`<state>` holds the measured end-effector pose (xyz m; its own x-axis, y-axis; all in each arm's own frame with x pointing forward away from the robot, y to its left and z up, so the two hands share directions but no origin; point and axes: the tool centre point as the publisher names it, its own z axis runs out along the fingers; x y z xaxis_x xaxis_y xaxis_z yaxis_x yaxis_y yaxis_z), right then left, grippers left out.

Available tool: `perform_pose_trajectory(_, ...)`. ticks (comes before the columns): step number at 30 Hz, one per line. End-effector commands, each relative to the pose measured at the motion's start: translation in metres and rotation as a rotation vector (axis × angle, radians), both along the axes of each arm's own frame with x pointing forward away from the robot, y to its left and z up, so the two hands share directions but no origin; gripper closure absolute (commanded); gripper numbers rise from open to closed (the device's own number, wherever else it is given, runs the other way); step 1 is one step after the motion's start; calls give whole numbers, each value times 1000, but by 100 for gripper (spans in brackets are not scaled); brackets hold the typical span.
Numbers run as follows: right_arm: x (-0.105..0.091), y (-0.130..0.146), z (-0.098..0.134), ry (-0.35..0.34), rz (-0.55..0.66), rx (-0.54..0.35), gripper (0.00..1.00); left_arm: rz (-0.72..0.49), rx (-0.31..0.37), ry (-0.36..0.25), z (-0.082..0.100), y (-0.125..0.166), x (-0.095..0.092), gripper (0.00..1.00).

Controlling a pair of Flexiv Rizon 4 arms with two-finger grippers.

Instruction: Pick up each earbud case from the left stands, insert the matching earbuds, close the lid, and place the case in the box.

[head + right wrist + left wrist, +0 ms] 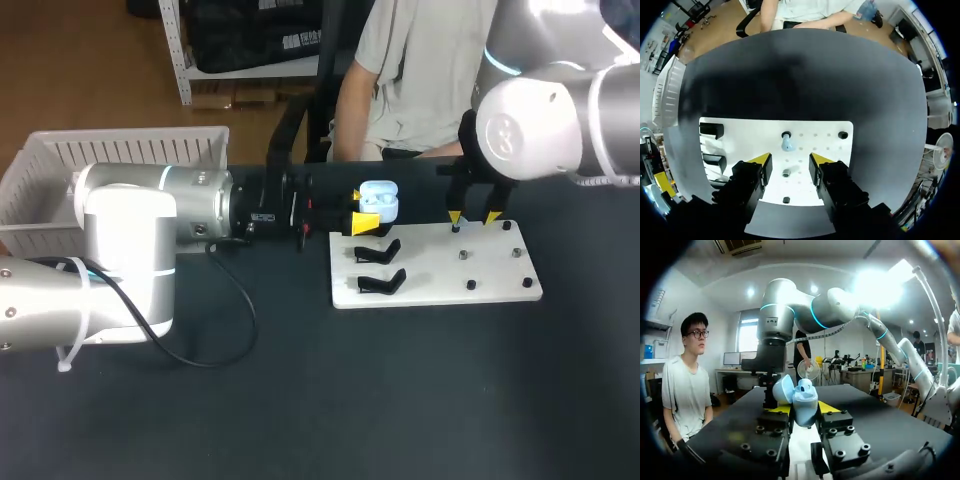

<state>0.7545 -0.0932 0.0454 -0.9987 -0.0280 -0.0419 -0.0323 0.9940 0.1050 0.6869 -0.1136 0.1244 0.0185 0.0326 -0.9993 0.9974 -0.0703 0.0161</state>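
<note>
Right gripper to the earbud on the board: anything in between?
Nothing visible does. The right gripper hangs open over the board, with the earbud just ahead of it. The case, in the left gripper, is off to the side.

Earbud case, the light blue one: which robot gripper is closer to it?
Left. The left gripper grips the earbud case between its fingers. The right gripper hangs open over the white board and its pegs, apart from the case.

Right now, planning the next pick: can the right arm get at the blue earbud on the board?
Likely yes: the right gripper is open, the blue earbud just ahead, nothing between them.
</note>
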Motion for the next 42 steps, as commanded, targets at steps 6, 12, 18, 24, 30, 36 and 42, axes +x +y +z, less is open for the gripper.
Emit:
perform_pose_trajectory(6,9,5,-9,14,-6,2,54,2,1,0,0,0,0,100)
perform_pose_trajectory(12,10,5,-12,17,-14,4,58,2,1,0,0,0,0,100)
perform_pose_trajectory(18,11,4,-14,19,-20,7,61,2,1,0,0,0,0,100)
perform_pose_trajectory(24,11,5,-15,21,-20,8,65,2,1,0,0,0,0,100)
perform_pose_trajectory(30,13,4,-17,20,-23,6,67,2,1,0,0,0,0,100)
perform_pose_trajectory(36,15,4,-19,21,-27,5,71,2,1,0,0,0,0,100)
perform_pose_trajectory(42,17,5,-22,22,-35,0,81,2,1,0,0,0,0,100)
